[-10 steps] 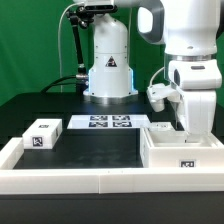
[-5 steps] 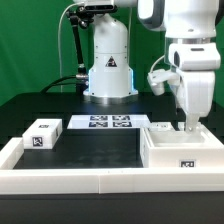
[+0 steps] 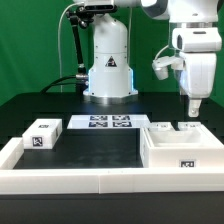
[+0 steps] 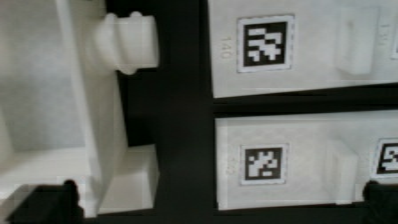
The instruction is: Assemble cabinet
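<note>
Exterior view: the cabinet sits on the black surface at the exterior view's right, inside the low white border rail. It has one black-and-white tag on its front, too small to read. The gripper hangs just above the cabinet, not touching it, holding nothing. A small tagged block lies at the view's left, with the marker board behind. The robot base has a triangular sticker, text illegible.

Wrist view: cabinet faces carry three square tags, with small printed numbers beside them. There is a round white peg. The dark fingertips are spread wide, released.
</note>
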Tool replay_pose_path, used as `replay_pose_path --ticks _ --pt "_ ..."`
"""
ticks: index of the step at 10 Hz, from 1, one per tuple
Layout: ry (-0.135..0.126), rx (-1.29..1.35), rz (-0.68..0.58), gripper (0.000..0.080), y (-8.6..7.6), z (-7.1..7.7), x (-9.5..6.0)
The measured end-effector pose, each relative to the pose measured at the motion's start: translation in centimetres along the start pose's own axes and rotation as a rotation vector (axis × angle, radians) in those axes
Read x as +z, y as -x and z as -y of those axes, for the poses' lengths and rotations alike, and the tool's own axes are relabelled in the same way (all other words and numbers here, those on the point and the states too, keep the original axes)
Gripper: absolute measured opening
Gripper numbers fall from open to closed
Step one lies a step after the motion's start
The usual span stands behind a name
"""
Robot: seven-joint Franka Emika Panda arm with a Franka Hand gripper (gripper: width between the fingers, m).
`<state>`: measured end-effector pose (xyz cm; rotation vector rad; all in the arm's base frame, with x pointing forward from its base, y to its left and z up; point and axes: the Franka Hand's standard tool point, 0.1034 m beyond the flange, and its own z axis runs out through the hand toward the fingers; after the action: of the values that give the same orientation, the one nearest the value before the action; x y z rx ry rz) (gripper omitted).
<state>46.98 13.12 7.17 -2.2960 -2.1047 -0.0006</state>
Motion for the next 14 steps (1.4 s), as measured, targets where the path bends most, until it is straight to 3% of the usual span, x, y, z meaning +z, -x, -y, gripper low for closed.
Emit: replay_pose_path --ticks 4,6,11,14 --pt "-0.002 0.003 0.001 0.0796 0.1 0.1 0.1" --pt "0.012 -0.003 -0.019 0.0796 -0.6 1.8 0.9" --pt "0.029 -0.012 -0.061 0.0796 -2.2 4.2 3.0" --pt "0.005 -0.004 -0.066 0.0796 -2.4 5.0 4.6"
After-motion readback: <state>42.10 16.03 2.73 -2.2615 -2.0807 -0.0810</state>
